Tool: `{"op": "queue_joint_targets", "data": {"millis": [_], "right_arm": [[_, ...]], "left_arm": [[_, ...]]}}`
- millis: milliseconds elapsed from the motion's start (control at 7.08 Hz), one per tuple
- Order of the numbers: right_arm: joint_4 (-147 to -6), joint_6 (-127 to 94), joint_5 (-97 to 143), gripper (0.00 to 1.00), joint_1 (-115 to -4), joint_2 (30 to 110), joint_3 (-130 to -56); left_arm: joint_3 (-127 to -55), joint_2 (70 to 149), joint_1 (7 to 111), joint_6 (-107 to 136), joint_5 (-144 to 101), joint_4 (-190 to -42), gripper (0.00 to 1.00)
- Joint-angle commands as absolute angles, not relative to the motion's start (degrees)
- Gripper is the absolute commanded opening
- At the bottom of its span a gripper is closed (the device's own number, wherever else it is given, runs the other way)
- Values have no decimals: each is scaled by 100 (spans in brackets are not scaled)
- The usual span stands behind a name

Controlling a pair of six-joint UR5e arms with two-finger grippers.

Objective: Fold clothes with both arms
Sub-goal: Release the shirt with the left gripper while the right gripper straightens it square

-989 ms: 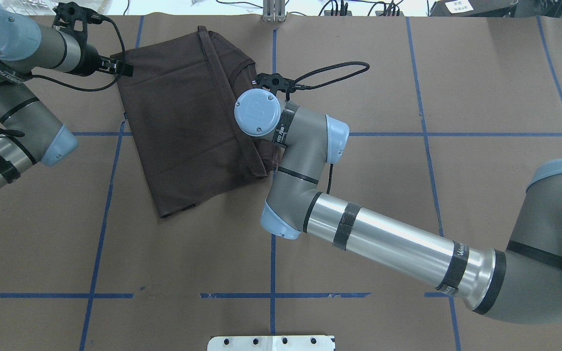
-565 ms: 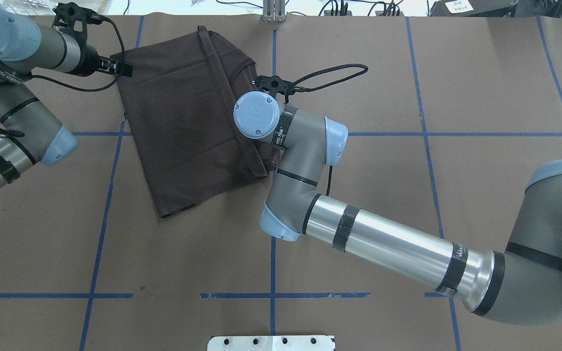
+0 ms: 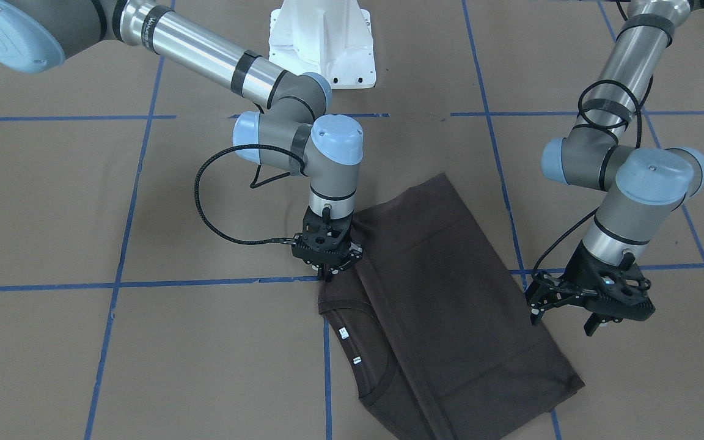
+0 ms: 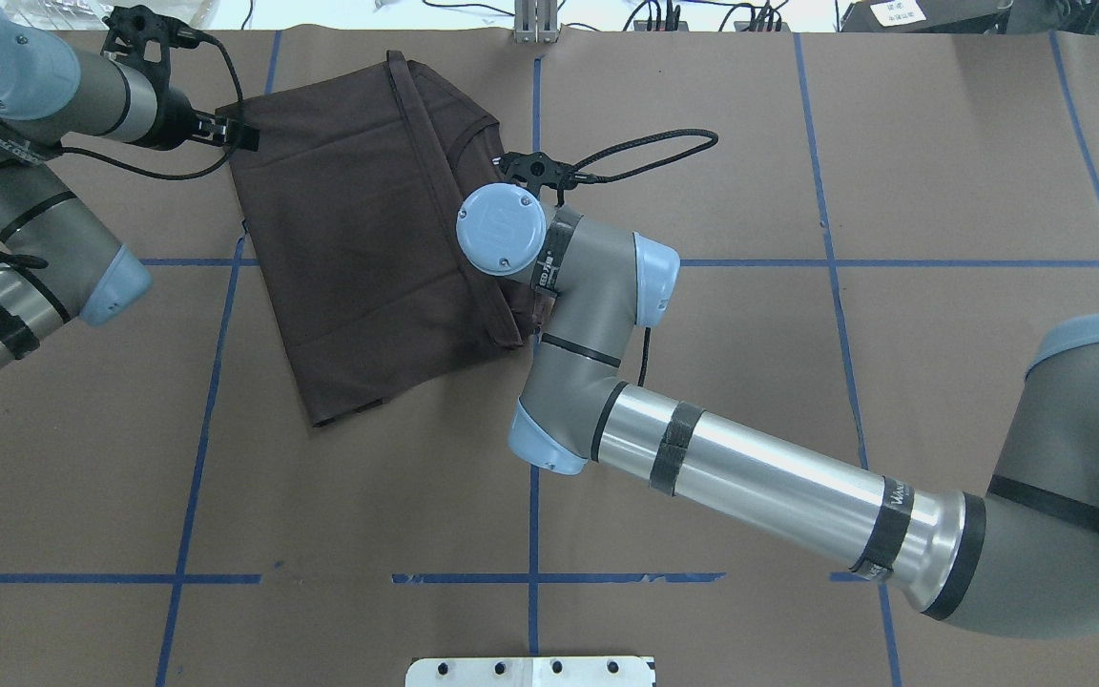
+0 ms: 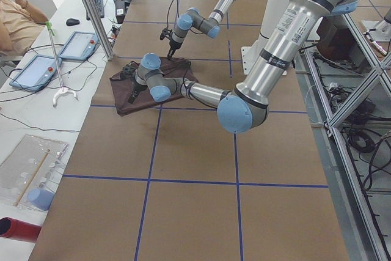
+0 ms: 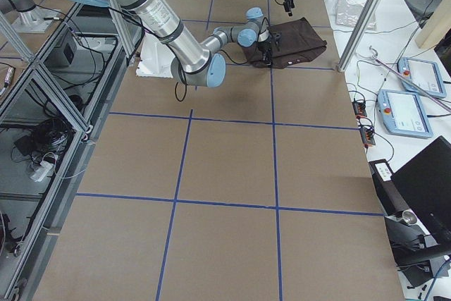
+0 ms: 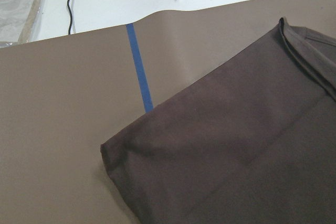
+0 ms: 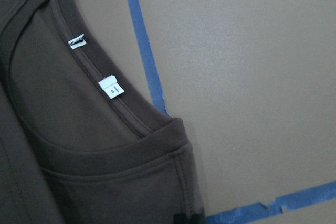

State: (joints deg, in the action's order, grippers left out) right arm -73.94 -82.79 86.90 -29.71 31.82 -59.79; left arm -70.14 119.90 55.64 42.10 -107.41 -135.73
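The dark brown T-shirt [image 4: 359, 239] lies folded flat at the far left-middle of the table, with its collar and white neck tags [image 8: 110, 87] towards the right arm. My right gripper [image 3: 326, 275] points straight down and is closing on the T-shirt's [image 3: 450, 305] shoulder edge beside the collar. In the overhead view its own wrist hides it. My left gripper [image 3: 563, 321] is open and empty. It hovers just off the T-shirt's opposite edge, near the far corner [image 7: 113, 153]. It also shows in the overhead view [image 4: 242, 134].
The table is covered in brown paper with blue tape lines [image 4: 532, 477]. The white pedestal base [image 3: 321, 43] stands at the robot's side. A metal post [image 4: 535, 19] and cables line the far edge. Tablets [image 5: 36, 71] and an operator are beyond it.
The right arm's wrist and its cable loop have barely moved. The left arm and the T-shirt have not visibly moved.
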Motion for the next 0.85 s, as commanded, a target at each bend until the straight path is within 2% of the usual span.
{"op": "queue_joint_targets", "data": {"millis": [0,283,424,706], "right_arm": [[-7400,-8043,8692,0,-2997,3121,-6020],[-7461,-8033,8754,0,-2988,3129,-6160],[-7636,-8033,8763,0,-2988,3329,-6579],[-8206,-8059,8719,0,-2666,4406,-8270]], "left_arm": [[-7022,11997,5555,4219,-10749,-13579,100],[-7022,11997,5546,4219,-10749,-13579,100],[-7022,11997,5537,4219,-10749,-13579,100],[-7022,12006,5528,4219,-10749,-13588,100]]}}
